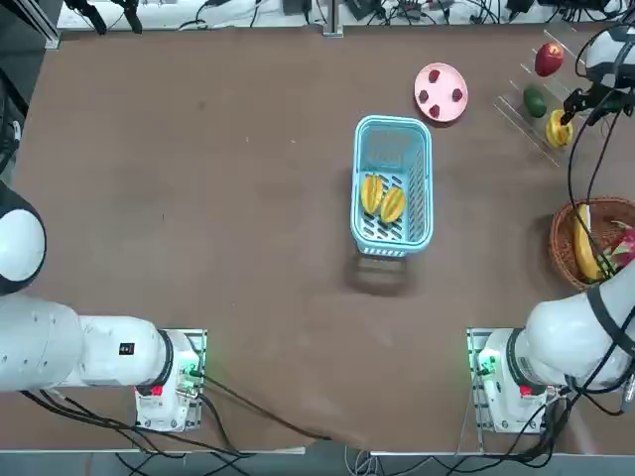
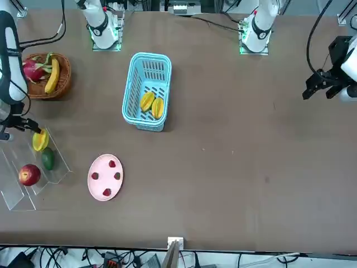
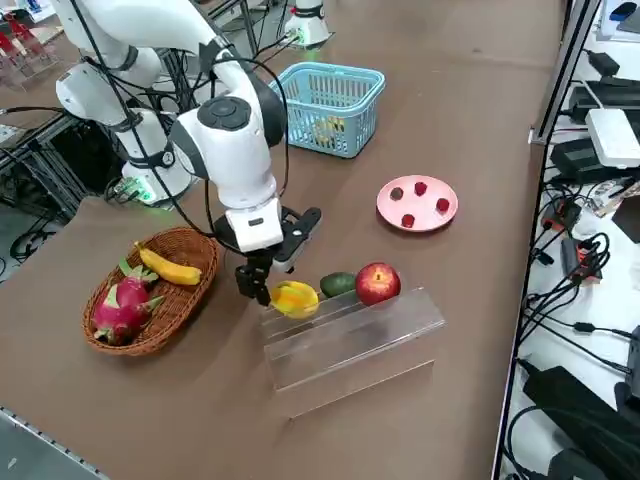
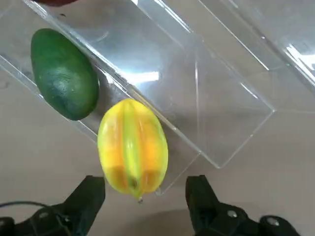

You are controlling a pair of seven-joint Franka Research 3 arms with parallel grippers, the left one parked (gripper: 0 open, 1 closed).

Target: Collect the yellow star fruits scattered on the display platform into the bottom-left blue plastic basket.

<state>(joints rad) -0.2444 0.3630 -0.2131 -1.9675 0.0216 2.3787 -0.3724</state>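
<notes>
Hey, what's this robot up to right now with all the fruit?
It is gathering star fruits into the blue basket. Two star fruits already lie inside. The right gripper hovers open over the last star fruit on the clear display platform, beside an avocado, not gripping yet.

My feeds are evenly and brightly lit from overhead, with only a soft shadow beside the blue plastic basket. On the wrist camera I get white glare patches on the display platform, and the finger bases at the frame edge look slightly soft.
</notes>
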